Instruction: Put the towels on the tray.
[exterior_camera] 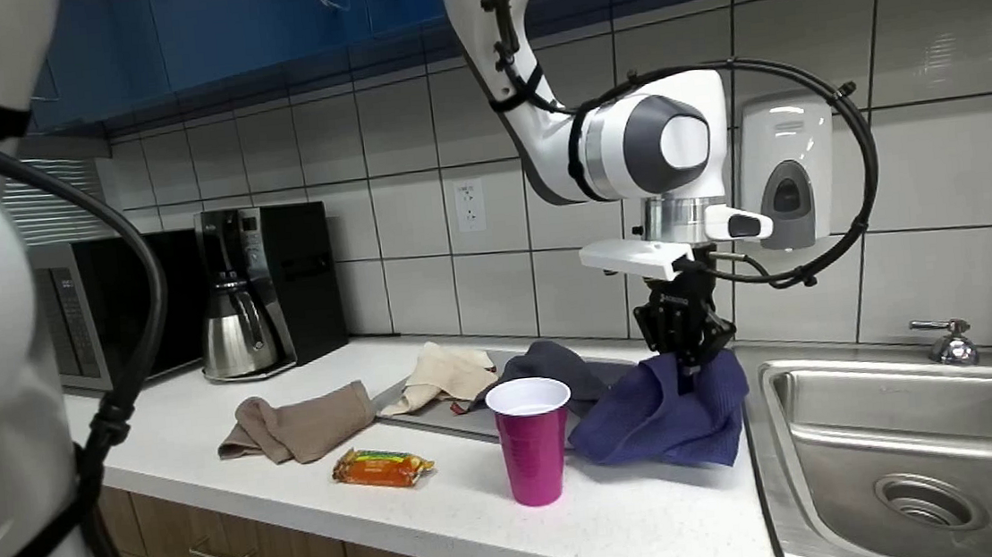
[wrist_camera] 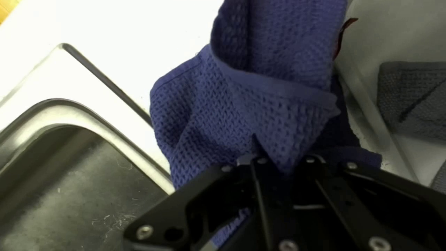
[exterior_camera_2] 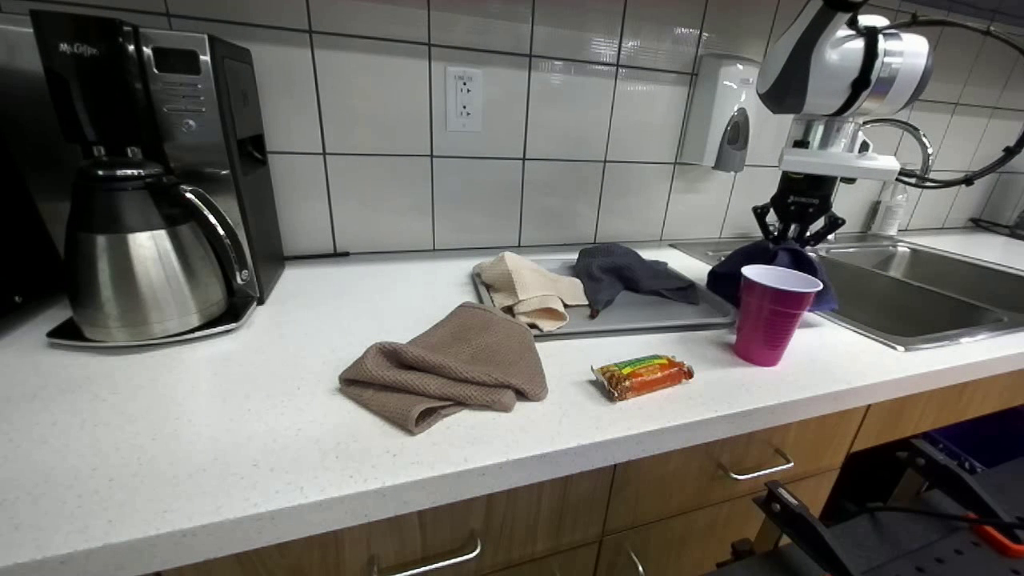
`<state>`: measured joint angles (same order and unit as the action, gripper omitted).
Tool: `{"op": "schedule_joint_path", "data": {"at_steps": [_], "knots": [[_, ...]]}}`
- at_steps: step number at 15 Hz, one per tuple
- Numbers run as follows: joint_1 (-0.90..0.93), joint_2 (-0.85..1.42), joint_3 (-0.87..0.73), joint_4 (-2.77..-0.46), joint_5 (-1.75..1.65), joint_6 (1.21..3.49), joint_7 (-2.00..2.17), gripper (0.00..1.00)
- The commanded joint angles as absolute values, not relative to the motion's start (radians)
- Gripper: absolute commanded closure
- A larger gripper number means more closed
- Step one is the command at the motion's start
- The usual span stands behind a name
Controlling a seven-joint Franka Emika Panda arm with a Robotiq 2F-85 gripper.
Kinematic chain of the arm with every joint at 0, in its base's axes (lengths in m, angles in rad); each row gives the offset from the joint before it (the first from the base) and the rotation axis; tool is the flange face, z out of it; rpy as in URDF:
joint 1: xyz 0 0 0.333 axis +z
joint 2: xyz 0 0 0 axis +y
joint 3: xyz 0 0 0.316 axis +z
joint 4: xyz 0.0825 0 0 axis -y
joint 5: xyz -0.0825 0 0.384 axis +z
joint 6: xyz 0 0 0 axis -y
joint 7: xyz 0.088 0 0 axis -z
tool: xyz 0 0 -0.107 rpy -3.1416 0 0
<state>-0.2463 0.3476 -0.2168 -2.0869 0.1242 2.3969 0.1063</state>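
Note:
My gripper (exterior_camera: 691,367) points down at the right end of the tray and is shut on a blue-purple towel (exterior_camera: 643,418). In the wrist view a fold of this towel (wrist_camera: 216,118) is pinched between the fingers; their tips are hidden in cloth. The towel hangs bunched between the tray's edge (wrist_camera: 378,122) and the sink, its lower part at or near the counter. On the grey tray (exterior_camera_2: 652,320) lie a beige towel (exterior_camera_2: 528,288) and a dark grey towel (exterior_camera_2: 620,272). A brown towel (exterior_camera_2: 456,360) lies on the counter beside the tray.
A magenta cup (exterior_camera: 535,450) stands close in front of the held towel. An orange snack packet (exterior_camera: 382,468) lies before the tray. A steel sink (wrist_camera: 118,143) adjoins the towel. A coffee maker (exterior_camera: 294,274), tiled wall and soap dispenser (exterior_camera: 787,172) stand behind.

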Motion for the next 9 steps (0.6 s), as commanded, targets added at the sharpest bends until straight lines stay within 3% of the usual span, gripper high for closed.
{"op": "schedule_joint_path", "data": {"at_steps": [1, 9], "knots": [[-0.248, 0.276, -0.206, -2.118, 0.14, 2.391, 0.077, 0.97], [-0.239, 0.269, -0.187, -2.07, 0.16, 2.386, 0.075, 0.97]]}}
